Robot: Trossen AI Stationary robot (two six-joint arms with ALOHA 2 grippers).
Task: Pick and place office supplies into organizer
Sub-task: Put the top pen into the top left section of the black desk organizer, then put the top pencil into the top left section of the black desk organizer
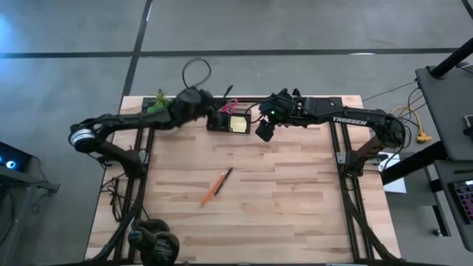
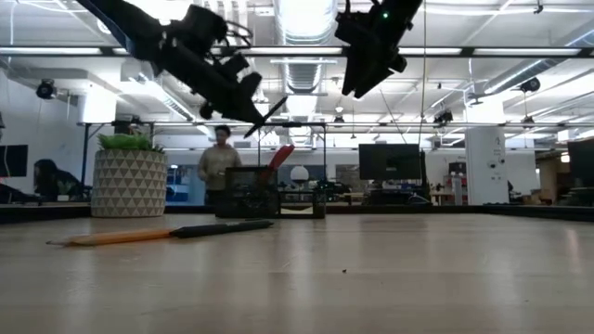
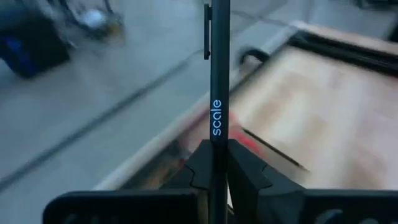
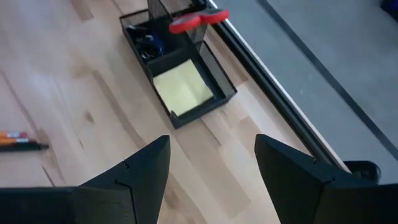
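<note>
Nearest the low camera we have an orange pencil [image 2: 116,237] and a black pen [image 2: 223,227] lying side by side on the table [image 2: 371,278], lower left of frame. High view shows the same pair as a diagonal near table centre, pencil [image 1: 210,195] lower left, pen [image 1: 225,176] upper right.

Left wrist view gives what the others don't: left gripper [image 3: 219,163] fingers pinching a second black pen [image 3: 217,81] upright, with "scale" printed in blue along the barrel. In the low view that pen [image 2: 267,114] pokes out tilted, up high above the organizer [image 2: 269,197].

High view puts the left gripper [image 1: 198,103] at the table's top edge, just left of the organizer [image 1: 228,121]. Arm casing on the right reads "TROSSEN".

Right gripper [image 4: 211,168] is part open and holds nothing. Right wrist view looks down into the organizer [image 4: 177,65]: yellow sticky-note pad [image 4: 182,88] in the near compartment, red-handled scissors [image 4: 198,20] standing in the far tall one, dark bits beside them we can't identify. Right gripper [image 1: 264,130] hangs just right of the organizer in the high view.

Low view: potted plant [image 2: 129,176] at left, a person [image 2: 219,165] behind the table.
</note>
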